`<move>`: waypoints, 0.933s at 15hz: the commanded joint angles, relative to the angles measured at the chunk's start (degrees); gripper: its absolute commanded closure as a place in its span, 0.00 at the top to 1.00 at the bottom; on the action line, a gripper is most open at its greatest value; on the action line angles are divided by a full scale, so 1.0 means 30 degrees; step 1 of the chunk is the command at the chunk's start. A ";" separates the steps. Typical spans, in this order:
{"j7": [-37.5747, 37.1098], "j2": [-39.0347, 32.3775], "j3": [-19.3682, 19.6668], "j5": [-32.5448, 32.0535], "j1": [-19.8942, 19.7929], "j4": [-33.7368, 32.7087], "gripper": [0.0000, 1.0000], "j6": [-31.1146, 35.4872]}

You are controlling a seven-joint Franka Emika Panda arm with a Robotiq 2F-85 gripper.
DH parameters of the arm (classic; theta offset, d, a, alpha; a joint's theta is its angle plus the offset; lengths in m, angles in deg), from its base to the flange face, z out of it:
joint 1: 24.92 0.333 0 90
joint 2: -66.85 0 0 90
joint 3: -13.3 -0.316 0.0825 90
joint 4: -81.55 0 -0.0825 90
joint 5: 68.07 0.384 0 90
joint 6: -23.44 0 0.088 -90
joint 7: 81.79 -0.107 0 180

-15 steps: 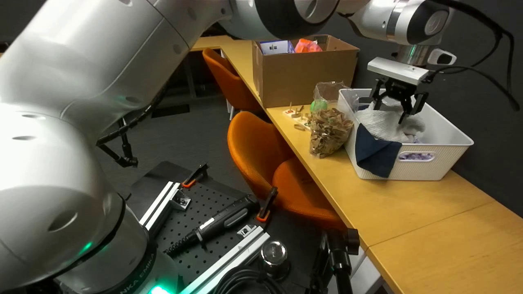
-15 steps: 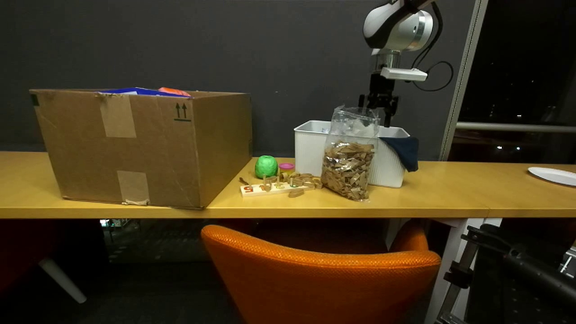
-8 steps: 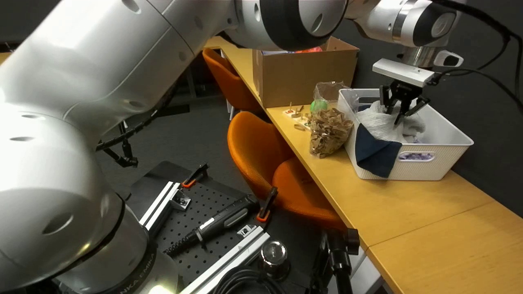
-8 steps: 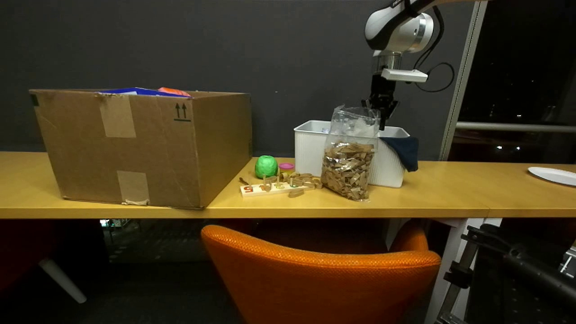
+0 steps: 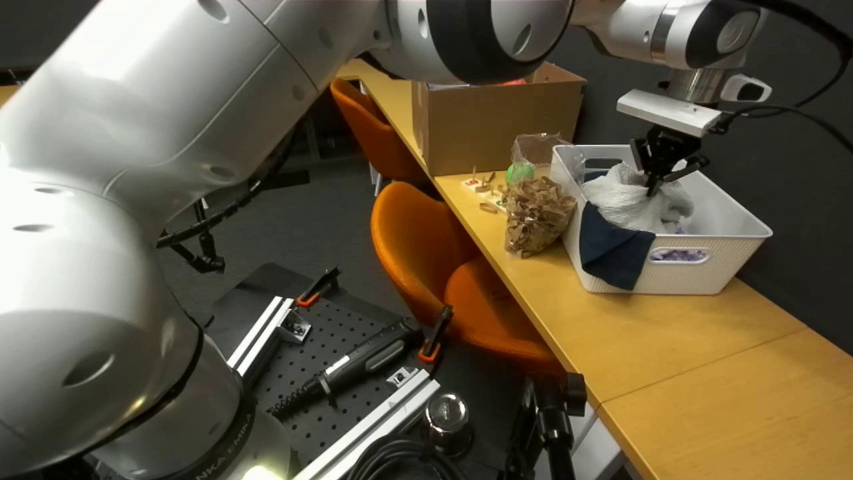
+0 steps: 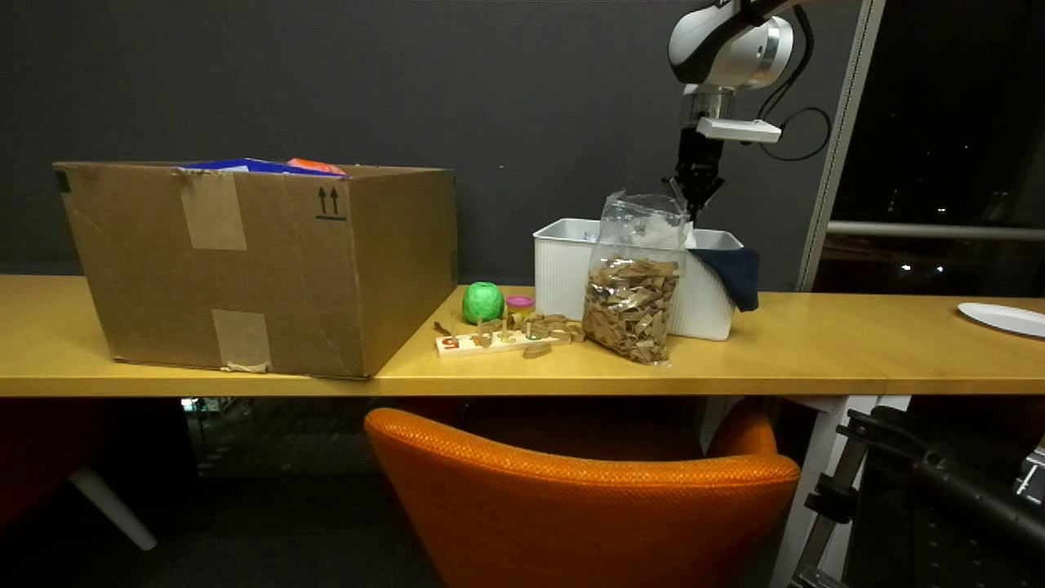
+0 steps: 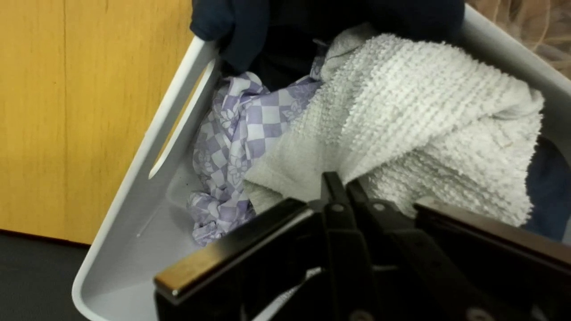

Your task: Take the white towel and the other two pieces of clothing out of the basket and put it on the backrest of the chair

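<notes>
The white towel [image 7: 410, 93] lies heaped in the white basket [image 5: 680, 279]. My gripper [image 7: 343, 180] is shut on a pinch of it, and folds run into the fingertips in the wrist view. In an exterior view the towel [image 5: 616, 200] rises a little toward the gripper [image 5: 652, 189], still inside the basket. A navy cloth [image 5: 616, 250] hangs over the basket's rim. Beside the towel lies a purple checkered cloth [image 7: 263, 120], partly covered by it. The orange chair's backrest [image 6: 571, 498] stands in front of the table; the bag hides part of the basket there.
A clear bag of brown strips [image 5: 536, 217] stands against the basket. Left of it in an exterior view are a wooden peg board [image 6: 498, 343], a green ball [image 6: 482, 302] and a large cardboard box [image 6: 245, 278]. A white plate [image 6: 1004, 318] lies at the table's right.
The gripper has gone from open to shut, taking hold of the towel. It dipped toward the basket, then rose slightly, drawing the towel up a little.
</notes>
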 commanded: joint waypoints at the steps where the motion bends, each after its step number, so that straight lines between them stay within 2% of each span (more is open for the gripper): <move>1: -0.0186 0.0631 -0.0029 0.0227 -0.0214 -0.0397 0.01 -0.0779; 8: -0.0054 0.5089 0.1213 -0.0148 -0.0300 0.0432 0.01 -0.0337; 14: 0.0542 0.9581 0.1155 -0.1012 0.1537 0.1702 0.01 0.0526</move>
